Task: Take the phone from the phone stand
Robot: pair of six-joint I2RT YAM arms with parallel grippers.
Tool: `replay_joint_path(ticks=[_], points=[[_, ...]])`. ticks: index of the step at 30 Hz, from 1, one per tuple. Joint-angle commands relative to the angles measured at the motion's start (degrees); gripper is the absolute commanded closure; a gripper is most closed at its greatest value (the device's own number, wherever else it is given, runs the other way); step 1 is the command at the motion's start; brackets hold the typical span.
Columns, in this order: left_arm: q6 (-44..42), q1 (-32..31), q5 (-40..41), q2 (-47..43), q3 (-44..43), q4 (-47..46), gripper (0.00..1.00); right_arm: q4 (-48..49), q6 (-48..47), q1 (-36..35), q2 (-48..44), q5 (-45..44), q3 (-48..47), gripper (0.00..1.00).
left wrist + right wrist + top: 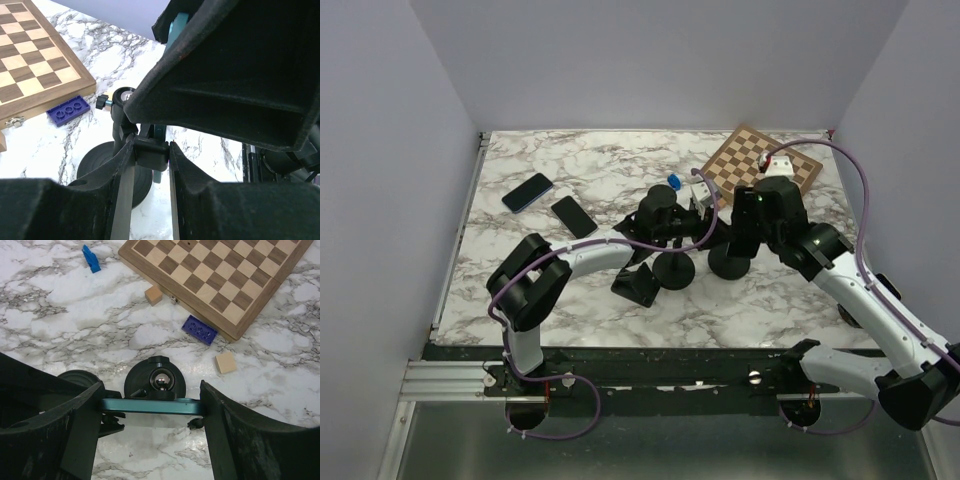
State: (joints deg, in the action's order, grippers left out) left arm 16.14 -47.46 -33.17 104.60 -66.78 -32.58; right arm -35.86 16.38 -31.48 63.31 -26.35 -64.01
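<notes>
My right gripper (151, 412) has its two fingers (222, 420) set against the opposite long sides of the phone (150, 406). From the wrist I see it edge-on as a thin teal bar spanning the whole gap, so I read this as a grip on it, jaws wide. The phone sits in the cradle of the phone stand (159, 380), whose shiny ball joint and round base show just beyond the teal edge.

My left gripper (151, 170) is narrow. Its fingers (122, 175) lie against either side of the stand's black bracket, and I see no gap, so I take it as clamped there to hold the stand down.

The phone should be rigid, flat and fairly light, with smooth rounded edges that could slide out from my pads. Its glass face would not take a knock well. I judge the long sides are the right hold, squarely across, away from screen and back. Lifting straight out of the cradle seems best, since twisting could lever the stand over.

Farther out on the marble table (570, 170) are a chessboard (220, 280), a blue brick (200, 330) and a wooden cube (226, 362). Two other phones (527, 192) lie flat well to the left.
</notes>
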Motion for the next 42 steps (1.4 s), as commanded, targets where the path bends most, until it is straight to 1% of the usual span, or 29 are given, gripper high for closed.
replay_joint_path(ticks=[1,4,9,15,20,24,26,29,32,36,39,42], points=[[-1.64,1.36,-1.62,-0.28,1.45,3.11,1.0,5.18,-4.93,0.25,-5.46,-5.21,2.12,0.99],[-1.62,2.63,-4.73,-0.44,1.48,3.63,1.0,6.1,-6.69,0.2,-8.29,-6.79,5.26,0.99],[-2.58,3.85,-7.1,0.46,0.38,6.41,1.0,7.43,-8.17,0.2,-10.98,-1.72,7.07,0.99],[-3.9,4.46,-9.77,2.14,-0.51,7.2,1.0,8.52,-10.96,0.22,-11.6,7.56,7.04,0.99],[-5.72,4.75,-10.68,3.54,-1.97,8.91,1.0,8.92,-13.83,0.16,-10.99,18.5,6.24,0.99],[-7.52,5.12,-12.17,4.45,-3.58,10.86,1.0,6.92,-15.02,0.22,-9.14,23.28,3.71,0.99],[-7.39,5.27,-11.59,4.81,-3.94,10.58,1.0,5.48,-15.42,0.2,-8.14,25.74,2.6,0.99],[-6.12,5.46,-10.77,5.52,-4.55,9.65,1.0,5.31,-14.8,0.2,-9.17,25.91,2.73,0.99],[-5.77,5.52,-9.09,5.46,-4.61,9.4,1.0,5.05,-15.14,0.17,-10.55,29.04,2.9,0.99],[-5.83,5.9,-2.69,5.27,-5.26,11.45,1.0,4.1,-14.86,0.2,-10.93,30.58,2.69,0.99],[-5.0,6.41,2.93,3.72,-3.36,10.37,1.0,4.29,-14.15,0.2,-11.83,27.1,3.56,0.99],[-4.09,6.42,4.41,1.12,1.13,5.01,1.0,4.83,-13.48,0.2,-13.35,18.83,4.24,0.99]])
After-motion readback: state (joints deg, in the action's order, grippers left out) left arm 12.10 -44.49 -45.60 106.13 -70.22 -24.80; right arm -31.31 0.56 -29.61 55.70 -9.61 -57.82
